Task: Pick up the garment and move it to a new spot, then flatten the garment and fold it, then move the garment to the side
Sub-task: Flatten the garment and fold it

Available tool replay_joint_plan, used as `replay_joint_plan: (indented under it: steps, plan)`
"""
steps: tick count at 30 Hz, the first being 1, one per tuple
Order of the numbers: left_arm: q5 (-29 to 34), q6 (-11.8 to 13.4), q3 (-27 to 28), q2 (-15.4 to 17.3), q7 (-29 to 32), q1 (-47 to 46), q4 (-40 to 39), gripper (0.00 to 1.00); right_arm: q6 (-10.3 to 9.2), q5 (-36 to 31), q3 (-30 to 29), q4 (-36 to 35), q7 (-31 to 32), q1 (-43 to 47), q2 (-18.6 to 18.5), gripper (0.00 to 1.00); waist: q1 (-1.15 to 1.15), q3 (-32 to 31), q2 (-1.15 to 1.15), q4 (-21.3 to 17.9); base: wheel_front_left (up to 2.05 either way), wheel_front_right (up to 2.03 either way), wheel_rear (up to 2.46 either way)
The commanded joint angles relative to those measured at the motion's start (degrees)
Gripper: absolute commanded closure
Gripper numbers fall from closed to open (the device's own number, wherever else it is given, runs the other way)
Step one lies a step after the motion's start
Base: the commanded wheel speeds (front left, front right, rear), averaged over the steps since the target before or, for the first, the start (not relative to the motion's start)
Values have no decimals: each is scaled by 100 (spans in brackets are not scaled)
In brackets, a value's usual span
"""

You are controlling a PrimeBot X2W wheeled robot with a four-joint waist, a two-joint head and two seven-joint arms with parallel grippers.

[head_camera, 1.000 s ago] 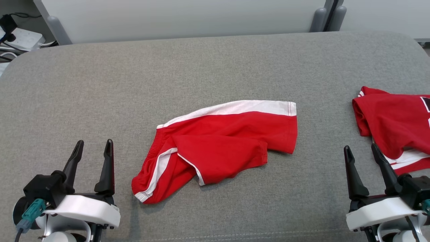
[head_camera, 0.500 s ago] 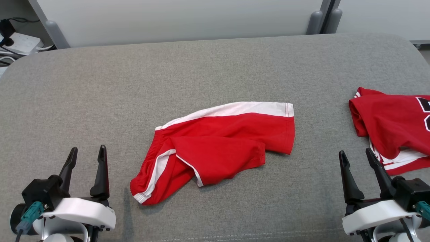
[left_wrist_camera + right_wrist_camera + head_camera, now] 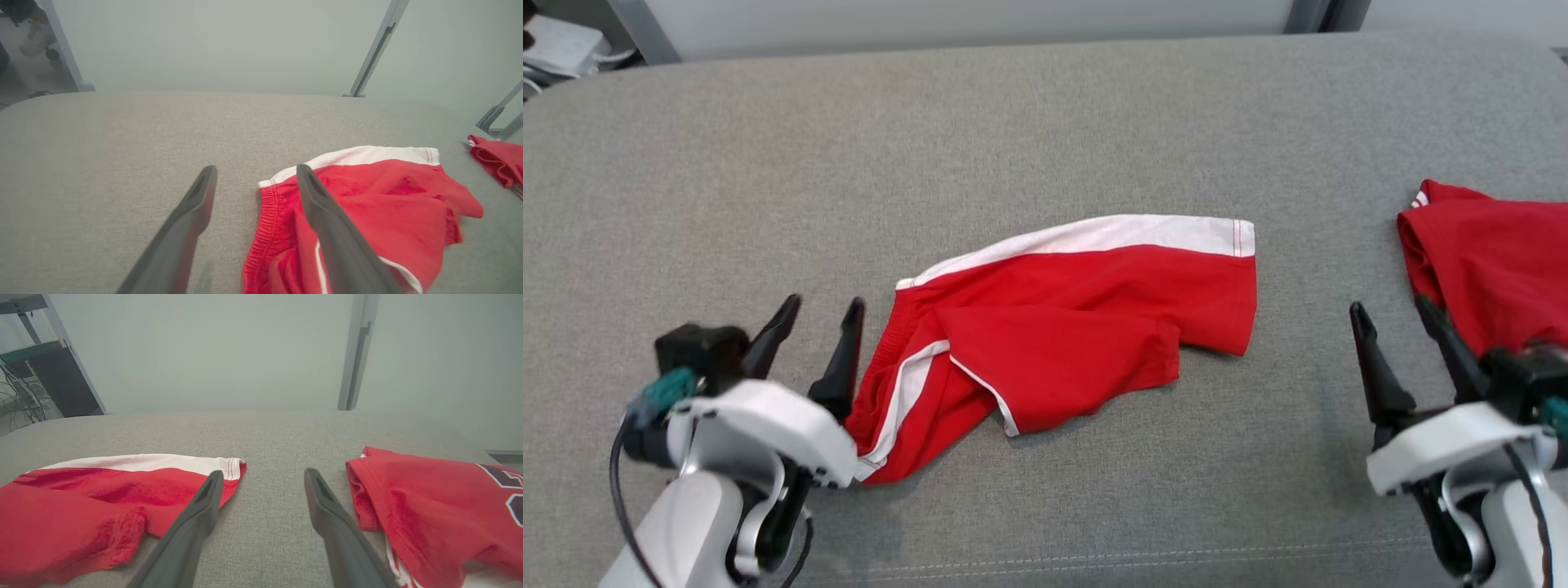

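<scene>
The garment (image 3: 1078,327) is a pair of red shorts with white side stripes, lying crumpled on the grey padded surface (image 3: 1045,122) in the middle of the head view. My left gripper (image 3: 824,304) is open just left of the shorts' elastic waistband. In the left wrist view its right finger (image 3: 327,212) overlaps the waistband edge of the shorts (image 3: 388,196), and I cannot tell whether it touches. My right gripper (image 3: 1390,306) is open over bare cushion, between the shorts' hem (image 3: 81,498) and another red garment. Nothing is between either gripper's fingers.
A second red garment (image 3: 1494,269), a jersey with dark lettering (image 3: 433,498), lies at the right edge beside my right gripper. A pale wall panel with grey posts (image 3: 376,45) stands behind the cushion. Cables and a power strip (image 3: 556,49) lie off the far left corner.
The head camera has tilted down. My left arm has moved forward and right, up to the shorts' waistband end. The right gripper has edged forward. Both stay open, and the shorts lie as before.
</scene>
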Motion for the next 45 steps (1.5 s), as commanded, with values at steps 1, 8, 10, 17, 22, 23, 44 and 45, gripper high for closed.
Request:
replay_joint_plan:
  steps: [1,8,10,17,22,23,44,45]
  plan:
    - [-122,-163,115,89,263,-565,46,0,18,110,207,78,88,-404,-218,0,0,202,0,19,0,0,0]
    - [-513,-684,-178,-19,1211,-1543,704,0,18,751,731,790,509,-1485,-568,0,0,670,0,70,0,0,0]
    - [-591,-797,-236,-8,1460,-1772,880,0,18,933,921,966,671,-1787,-670,0,0,782,0,92,0,0,0]
    - [-882,-1072,-306,3,2099,-2381,1278,0,18,1571,1657,1448,1256,-2645,-928,0,0,1079,0,166,0,0,0]
    - [-1088,-1166,-252,-38,2313,-2683,1535,0,18,1859,2043,1636,1457,-3032,-1010,0,0,1235,0,174,0,0,0]
    - [-1130,-1192,-249,-41,2369,-2757,1599,0,18,1920,2127,1681,1488,-3126,-1025,0,0,1271,0,172,0,0,0]
    - [-1391,-1475,-454,-349,2150,-3046,2153,100,18,2794,3227,2424,1317,-3790,-1213,100,0,1451,0,268,0,0,0]
    - [-1377,-1482,-457,-345,2059,-3006,2106,100,18,2811,3226,2374,1224,-3733,-1259,100,0,1438,0,276,0,0,0]
